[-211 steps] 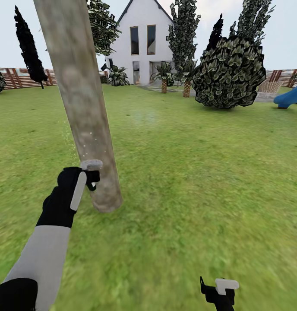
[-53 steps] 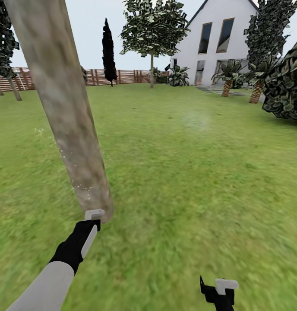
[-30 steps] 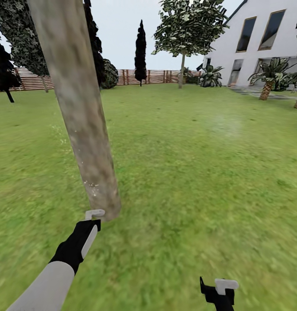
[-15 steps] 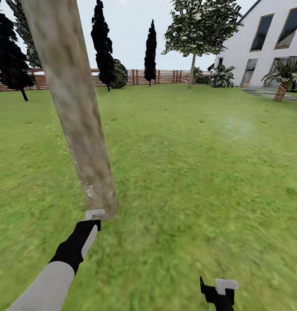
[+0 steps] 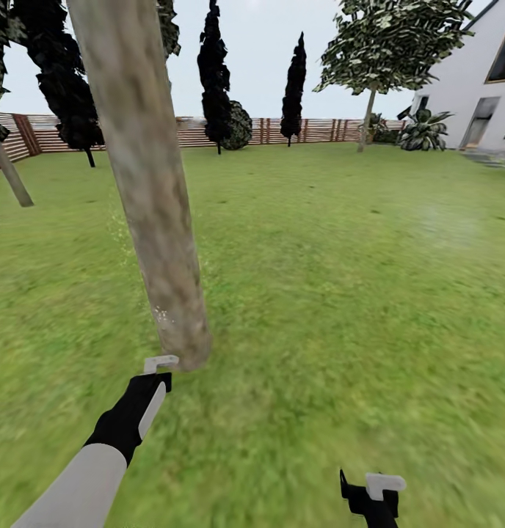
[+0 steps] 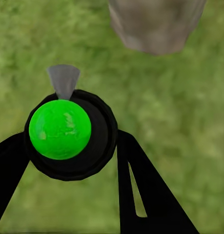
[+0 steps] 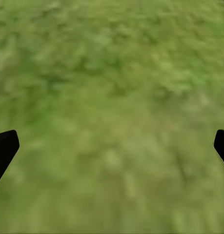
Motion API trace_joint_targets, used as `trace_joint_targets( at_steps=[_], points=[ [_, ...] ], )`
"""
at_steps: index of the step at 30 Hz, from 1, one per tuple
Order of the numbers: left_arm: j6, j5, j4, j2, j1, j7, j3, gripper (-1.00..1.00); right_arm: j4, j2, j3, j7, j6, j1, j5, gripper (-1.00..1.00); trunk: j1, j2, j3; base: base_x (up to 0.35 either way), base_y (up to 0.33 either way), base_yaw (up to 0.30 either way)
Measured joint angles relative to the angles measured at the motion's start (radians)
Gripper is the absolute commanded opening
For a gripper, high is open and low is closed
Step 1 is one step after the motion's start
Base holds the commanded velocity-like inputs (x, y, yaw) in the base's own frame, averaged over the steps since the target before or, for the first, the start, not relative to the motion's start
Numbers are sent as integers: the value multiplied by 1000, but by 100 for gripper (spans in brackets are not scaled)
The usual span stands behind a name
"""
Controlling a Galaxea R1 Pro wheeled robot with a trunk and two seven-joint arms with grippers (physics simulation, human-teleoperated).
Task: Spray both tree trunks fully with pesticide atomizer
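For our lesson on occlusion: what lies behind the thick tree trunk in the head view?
Behind the tree trunk runs lawn up to a slatted fence, with dark trees beside it. The fence stretch directly behind the trunk is covered.

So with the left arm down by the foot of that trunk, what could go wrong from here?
The left gripper, shut on the pesticide atomizer, sits low beside the base of the tree trunk. Spray specks show only from mid-trunk down, so the upper trunk may go uncovered. The gripper is close to the trunk in the head view, so a forward move could bump it. The right gripper hangs open over the lawn, unable to help if the bottle slips.
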Motion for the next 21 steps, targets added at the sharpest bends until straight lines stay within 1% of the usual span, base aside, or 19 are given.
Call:
trace_joint_targets(
  at_steps=[2,3,5,9,14,16,18,19,20,21],
  points=[
    [-3,0,1,0,0,-1,0,-100,0,0,0,0,0,1,0,100,0,0,0,90,-272,246],
    [-15,-1,1,0,0,-1,0,-100,0,0,0,0,0,0,0,100,0,0,0,92,-272,166],
    [-29,-1,1,0,0,1,0,-100,0,0,0,0,0,0,0,100,0,0,0,93,-272,47],
    [-33,0,1,0,0,2,0,-100,-1,0,0,0,0,0,0,100,0,0,0,54,-271,31],
    [-34,-2,-10,2,1,2,2,-100,-1,-1,0,-1,0,0,-3,100,0,0,0,2,-35,252],
    [-28,-2,-14,5,-6,-7,-4,-100,-1,-3,0,-1,0,1,-3,100,0,0,0,0,-1,63],
    [-17,-1,-15,-3,-16,-13,-10,-100,-1,-5,0,-2,-1,1,-3,100,0,0,0,0,0,14],
    [-13,-1,-16,-16,-23,-13,-12,-100,-1,-6,0,-2,-1,1,-3,100,0,0,0,0,0,3],
    [-4,-5,-17,-31,-41,-14,-22,-100,-1,-6,0,-2,-1,1,-3,100,0,0,0,0,0,1],
    [1,-10,-21,-35,-52,-14,-25,-100,-1,-6,0,-2,0,0,-3,100,0,0,0,0,0,0]
  ],
)
